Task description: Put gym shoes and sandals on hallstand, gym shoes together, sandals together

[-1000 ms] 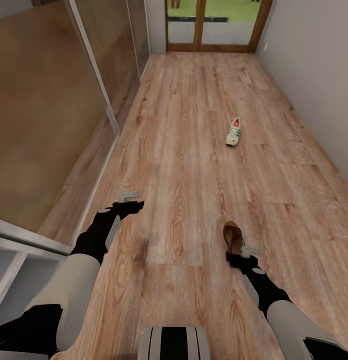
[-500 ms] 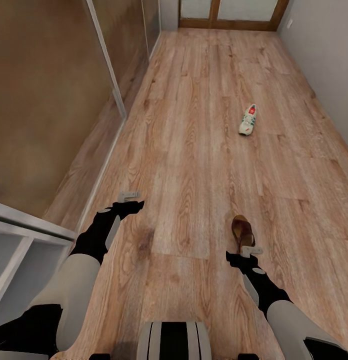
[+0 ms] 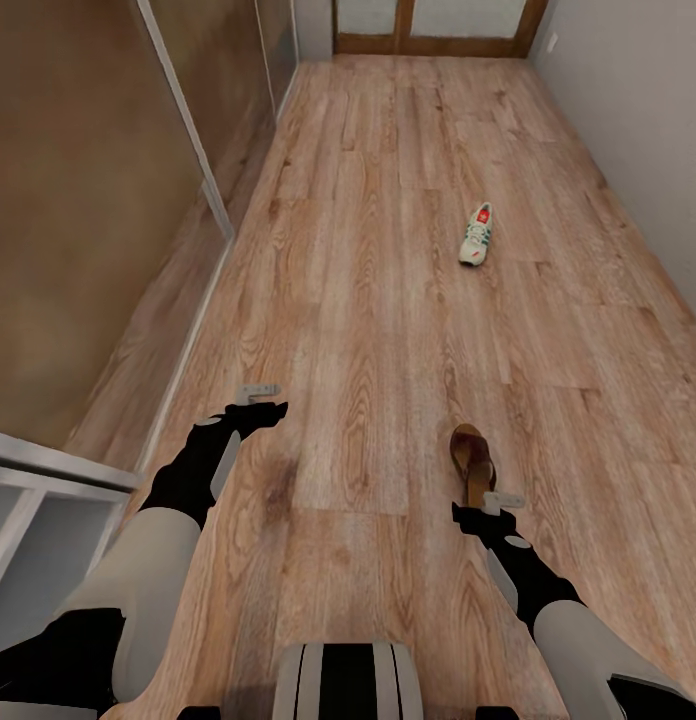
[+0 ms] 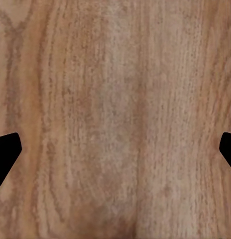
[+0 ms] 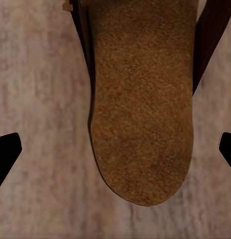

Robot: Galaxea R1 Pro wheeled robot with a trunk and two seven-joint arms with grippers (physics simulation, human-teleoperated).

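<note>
Hovering over the dark brown leather sandal (image 3: 471, 458), the right gripper (image 3: 502, 499) spreads its fingers wide, apparently holding nothing. The view has swung back rightward, so the white green-striped gym shoe (image 3: 476, 234) awaits. The left gripper (image 3: 259, 391) gapes empty above the wood-grain plank floor (image 3: 368, 300).

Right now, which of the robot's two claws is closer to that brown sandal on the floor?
The right. The right gripper hovers just over the sandal's heel end, jaws wide open. The left gripper hangs over bare floor, well off to the sandal's side.
</note>
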